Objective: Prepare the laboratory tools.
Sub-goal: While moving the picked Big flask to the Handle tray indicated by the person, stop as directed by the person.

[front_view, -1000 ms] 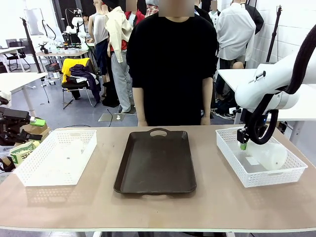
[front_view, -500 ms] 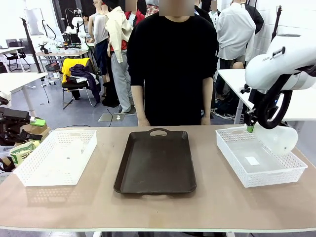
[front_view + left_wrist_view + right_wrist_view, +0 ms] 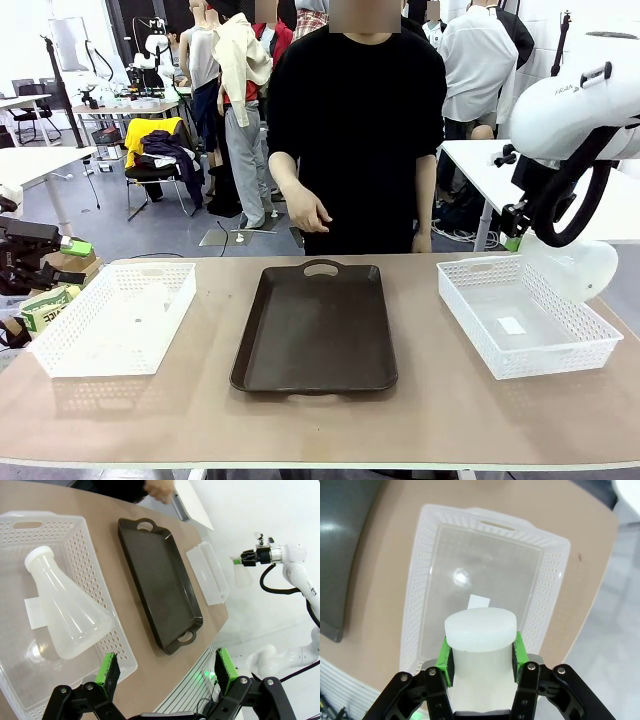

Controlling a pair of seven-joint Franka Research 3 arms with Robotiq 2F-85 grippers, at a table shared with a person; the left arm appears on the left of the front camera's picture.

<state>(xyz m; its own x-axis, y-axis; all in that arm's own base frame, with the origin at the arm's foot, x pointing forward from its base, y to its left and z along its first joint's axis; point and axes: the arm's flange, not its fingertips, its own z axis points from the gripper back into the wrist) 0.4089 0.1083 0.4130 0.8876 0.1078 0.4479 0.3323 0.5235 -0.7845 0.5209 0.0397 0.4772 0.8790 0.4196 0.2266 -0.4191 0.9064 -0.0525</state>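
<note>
One frosted-white flask (image 3: 575, 268) hangs tilted above the right white basket (image 3: 470, 310), clear of its rim. My right gripper (image 3: 514, 240) is shut on its neck; in the right wrist view the green pads (image 3: 445, 655) clamp the neck just below the flask mouth (image 3: 480, 625). A second flask (image 3: 65, 615) lies on its side in the left basket (image 3: 95, 575). My left gripper (image 3: 167, 669) hovers open by that basket's left edge, nothing between its fingers. The far right gripper (image 3: 239, 560) and its flask (image 3: 243, 576) show small in that view.
A dark brown tray (image 3: 315, 325) with handles lies in the table's middle, between the left basket (image 3: 60, 350) and the right one. A person in black stands at the far edge, one hand (image 3: 310, 215) raised above the tray's far end. Under the held flask, the basket floor (image 3: 480, 575) carries a white label.
My right arm has lifted the flask up out of the right basket and a little to the right. The person has raised a hand over the table's far edge.
</note>
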